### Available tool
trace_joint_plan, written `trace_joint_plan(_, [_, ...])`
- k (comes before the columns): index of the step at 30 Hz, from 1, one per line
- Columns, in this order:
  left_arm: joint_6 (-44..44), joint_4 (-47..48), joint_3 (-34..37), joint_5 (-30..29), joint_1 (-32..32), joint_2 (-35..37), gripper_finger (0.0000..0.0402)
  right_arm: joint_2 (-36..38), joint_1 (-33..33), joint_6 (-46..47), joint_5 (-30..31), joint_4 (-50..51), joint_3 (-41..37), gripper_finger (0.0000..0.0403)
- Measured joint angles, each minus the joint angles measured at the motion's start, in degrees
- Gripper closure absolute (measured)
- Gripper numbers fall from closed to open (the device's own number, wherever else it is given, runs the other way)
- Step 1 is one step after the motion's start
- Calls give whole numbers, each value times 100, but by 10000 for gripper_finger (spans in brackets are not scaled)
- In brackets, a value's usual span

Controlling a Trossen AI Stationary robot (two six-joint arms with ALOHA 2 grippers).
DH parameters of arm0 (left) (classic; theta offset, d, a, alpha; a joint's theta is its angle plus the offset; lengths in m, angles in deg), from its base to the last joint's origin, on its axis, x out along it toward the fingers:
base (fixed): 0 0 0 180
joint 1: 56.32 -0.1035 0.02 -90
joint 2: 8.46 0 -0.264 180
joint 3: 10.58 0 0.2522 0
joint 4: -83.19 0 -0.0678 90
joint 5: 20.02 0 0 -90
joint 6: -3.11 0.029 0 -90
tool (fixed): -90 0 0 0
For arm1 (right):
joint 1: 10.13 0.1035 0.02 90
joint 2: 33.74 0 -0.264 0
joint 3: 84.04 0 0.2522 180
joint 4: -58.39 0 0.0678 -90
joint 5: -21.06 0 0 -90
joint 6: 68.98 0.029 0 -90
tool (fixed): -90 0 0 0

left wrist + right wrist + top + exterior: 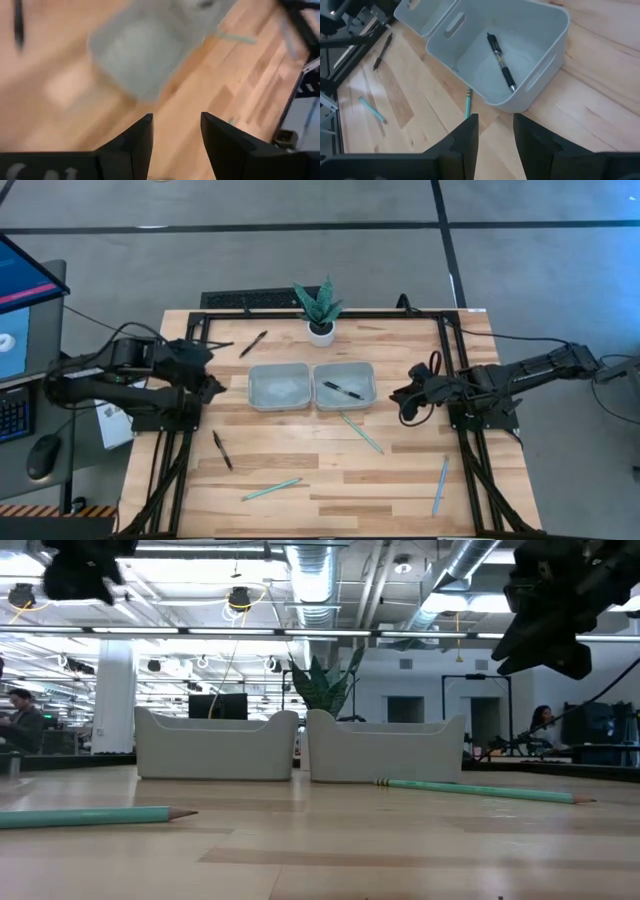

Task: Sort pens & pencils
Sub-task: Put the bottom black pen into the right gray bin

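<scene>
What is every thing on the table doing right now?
Left tray: empty.
Right tray: holds one pen.
Pen beside the plant: loose on the table.
Pen nearer the left arm: loose.
Three pencils: all loose, unsorted.
Left gripper: open, empty, raised.
Right gripper: open, empty, near the right tray.

Overhead camera looks straight down, low camera level across the table (300, 470); both wrist cameras share the trays (540, 30).

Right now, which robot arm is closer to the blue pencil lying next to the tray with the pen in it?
The right end effector, probably: open and empty, it sits beside that tray, nearer the pencil.
</scene>
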Motion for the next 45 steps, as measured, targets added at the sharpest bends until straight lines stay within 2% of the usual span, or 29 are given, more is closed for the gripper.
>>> trace_joint_plan(6, [-2036,1820,-29,-151,235,-180,246,0,-197,0,0,0,0,259])
trace_joint_plan(8, [-2766,2173,66,-174,362,-240,246,0,-265,-4,0,-2,0,259])
trace_joint_plan(11, [-3179,1864,334,-178,587,-252,246,0,-371,-194,-1,-2,0,259])
trace_joint_plan(16, [-3362,1236,655,-166,854,-559,246,0,-545,-593,-2,-2,2,259])
trace_joint_plan(26, [-3985,1091,666,531,1175,-1590,246,0,-1056,-758,-2,-2,2,259])
trace_joint_plan(30, [-4634,885,666,692,1450,-2010,246,0,-1282,-812,-2,-6,2,259])
trace_joint_plan(35, [-5789,320,666,670,1956,-2556,246,0,-1547,-1556,-2,-94,2,259])
trace_joint_plan(41, [-7126,-506,666,534,2726,-3197,246,0,-1616,-2207,-4,-125,2,259])
trace_joint_plan(45, [-8069,-611,666,585,3193,-3555,246,0,-1616,-2266,-9,-179,2,259])
